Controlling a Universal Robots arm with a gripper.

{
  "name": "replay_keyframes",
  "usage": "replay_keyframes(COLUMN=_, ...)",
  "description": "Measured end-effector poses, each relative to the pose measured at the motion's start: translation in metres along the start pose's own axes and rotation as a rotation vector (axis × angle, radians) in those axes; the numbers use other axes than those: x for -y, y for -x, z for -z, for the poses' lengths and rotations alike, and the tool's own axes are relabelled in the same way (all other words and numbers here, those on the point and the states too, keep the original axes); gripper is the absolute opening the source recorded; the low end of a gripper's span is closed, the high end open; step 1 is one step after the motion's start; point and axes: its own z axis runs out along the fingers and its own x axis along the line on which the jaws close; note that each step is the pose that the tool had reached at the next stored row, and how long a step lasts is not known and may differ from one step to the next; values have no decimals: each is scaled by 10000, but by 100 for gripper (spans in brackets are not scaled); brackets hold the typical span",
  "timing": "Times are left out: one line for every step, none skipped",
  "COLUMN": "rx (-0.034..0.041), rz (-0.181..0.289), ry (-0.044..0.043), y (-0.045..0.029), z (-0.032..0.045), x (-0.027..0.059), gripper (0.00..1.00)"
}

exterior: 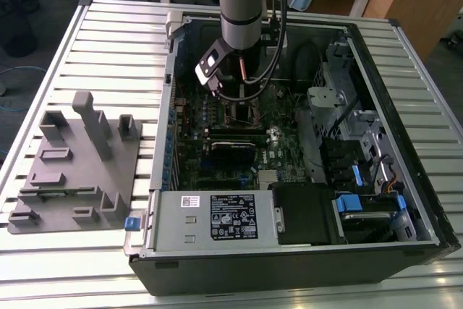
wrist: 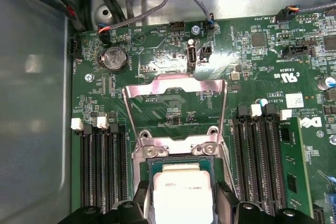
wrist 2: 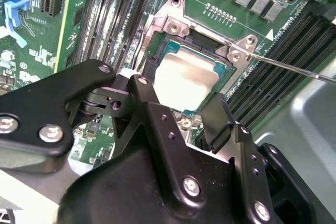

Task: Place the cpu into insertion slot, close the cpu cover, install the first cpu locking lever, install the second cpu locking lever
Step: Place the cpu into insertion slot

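1. I have the claw closed narrow on the cpu. Its fingers press two opposite edges of the chip. In the exterior view the arm reaches down into the open computer case on the tabletop.
2. The cpu is squarely over the insertion slot, or already lying in it. I cannot tell whether it has bottomed out. The slot sits mid circuit board, between the two banks of memory slots.
3. I judge the step in hand to be seating the chip. It wants to be flat and square to the dark frame, with no corner riding high.
4. I would add no downward force. The contacts beneath are probably delicate, and resistance would suggest misalignment rather than a need to push.
5. The cpu cover is swung back off the socket, and a thin locking lever stands free beside it. Nothing crowds the slot.
6. The main risk I see is a finger dragging the chip sideways on release, so the claw should open evenly.
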Motion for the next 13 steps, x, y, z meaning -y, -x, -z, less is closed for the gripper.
replay_keyframes(rx=-1, rz=0, ry=0, y=-1, z=17, x=-2, gripper=61)
replay_keyframes(rx=-1, rz=1, ry=1, y=-3, z=35, x=-5, gripper=61)
replay_keyframes(rx=0, rz=0, ry=0, y=-4, z=52, x=-7, gripper=61)
replay_keyframes(rx=1, rz=1, ry=-1, y=-5, z=67, x=-9, gripper=61)
replay_keyframes(rx=0, rz=0, ry=0, y=-5, z=76, x=-10, gripper=61)
replay_keyframes(rx=-2, rz=0, ry=1, y=-5, z=77, x=-10, gripper=61)
replay_keyframes(rx=-3, rz=0, ry=2, y=-6, z=76, x=-10, gripper=61)
replay_keyframes(rx=-3, rz=0, ry=2, y=-6, z=77, x=-10, gripper=61)
replay_keyframes(rx=-2, rz=0, ry=1, y=-5, z=78, x=-10, gripper=61)
replay_keyframes(rx=-1, rz=0, ry=1, y=-5, z=79, x=-10, gripper=61)
replay_keyframes(rx=-1, rz=0, ry=0, y=-5, z=79, x=-10, gripper=61)
replay_keyframes(rx=-1, rz=0, ry=1, y=-5, z=80, x=-10, gripper=59)
replay_keyframes(rx=0, rz=0, ry=0, y=-5, z=80, x=-10, gripper=59)
